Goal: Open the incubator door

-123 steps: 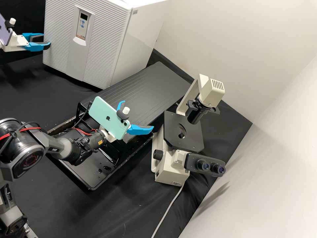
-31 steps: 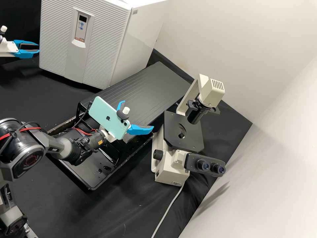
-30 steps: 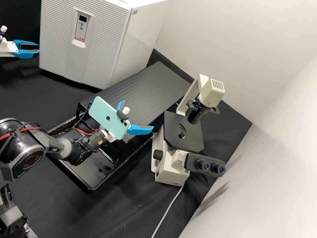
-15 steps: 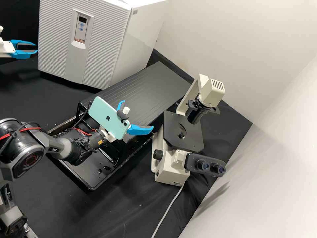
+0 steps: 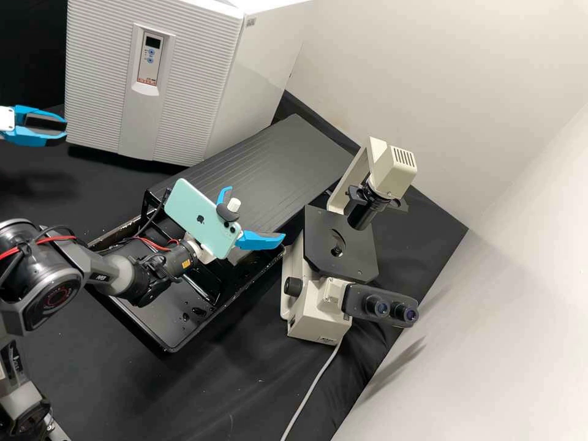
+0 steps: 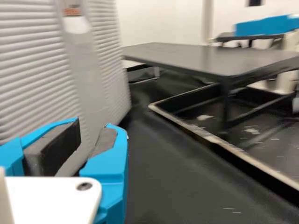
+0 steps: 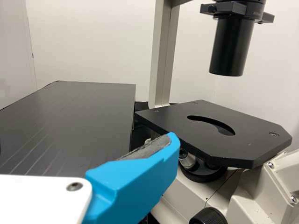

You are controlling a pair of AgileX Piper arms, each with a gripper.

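Note:
The white incubator's ribbed door (image 5: 190,92) stands at the back left in the high view, its control panel facing out and its left side swung outward. My left gripper (image 5: 65,131) is by that door's left edge, low down, fingers parted. In the left wrist view my left gripper (image 6: 93,125) shows a gap between its pads, with the ribbed door (image 6: 32,74) close behind them; contact with the edge cannot be told. Above the black platform's near right end, my right gripper (image 5: 256,212) is spread wide. In the right wrist view my right gripper (image 7: 88,144) holds nothing visible.
The black platform (image 5: 263,153) stands right of the incubator, with a black tray (image 5: 160,343) below its near end. A microscope (image 5: 340,245) sits right of these, its cable trailing toward the front. White walls rise behind and at the right.
The door's left side has swung outward, moving left and down in the high view. My left gripper has moved left and down along with it. The right arm has stayed still.

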